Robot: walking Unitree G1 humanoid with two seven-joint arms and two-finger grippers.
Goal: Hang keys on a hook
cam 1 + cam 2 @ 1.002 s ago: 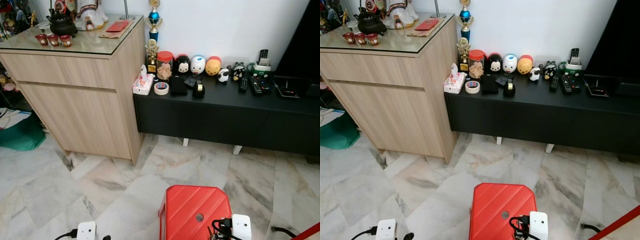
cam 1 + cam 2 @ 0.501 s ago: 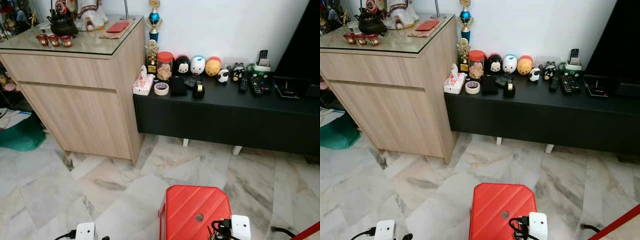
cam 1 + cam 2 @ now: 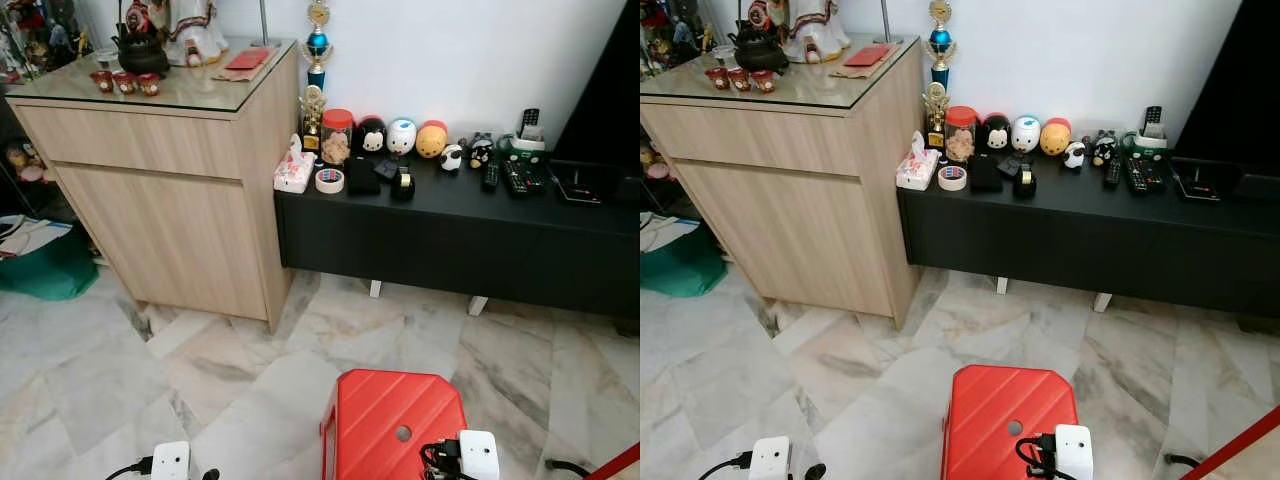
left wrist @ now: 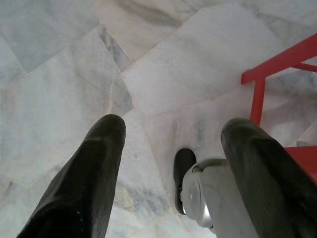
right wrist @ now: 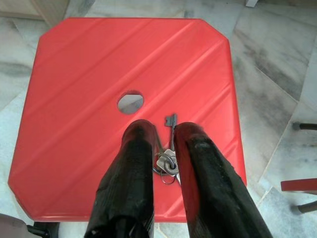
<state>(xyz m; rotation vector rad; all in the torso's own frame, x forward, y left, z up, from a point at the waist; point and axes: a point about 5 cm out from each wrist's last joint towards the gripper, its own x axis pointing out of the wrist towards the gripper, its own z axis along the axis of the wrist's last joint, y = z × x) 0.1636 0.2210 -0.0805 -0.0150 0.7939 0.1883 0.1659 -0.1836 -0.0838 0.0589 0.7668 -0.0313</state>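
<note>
A bunch of silver keys (image 5: 167,162) on a ring sits between the two black fingers of my right gripper (image 5: 166,130), which is shut on it. One key (image 5: 171,122) sticks out past the fingertips. The gripper hangs just above the seat of a red plastic stool (image 5: 89,74), which has a round hole (image 5: 130,102) in its middle. The same stool (image 3: 395,420) stands on the floor right in front of me. My left gripper (image 4: 173,130) is open and points down at the marble floor, with nothing between its fingers.
A light wooden cabinet (image 3: 170,170) with a glass top stands ahead on the left. Beside it, a low black console (image 3: 450,225) against the white wall carries figurines, a tape roll and remotes. A green bag (image 3: 40,270) lies at far left. A red bar (image 3: 615,465) crosses the bottom right corner.
The head camera has shifted a little, so the whole scene sits slightly lower and to the right. The furniture and the stool have stayed put, but both arms have moved a little.
</note>
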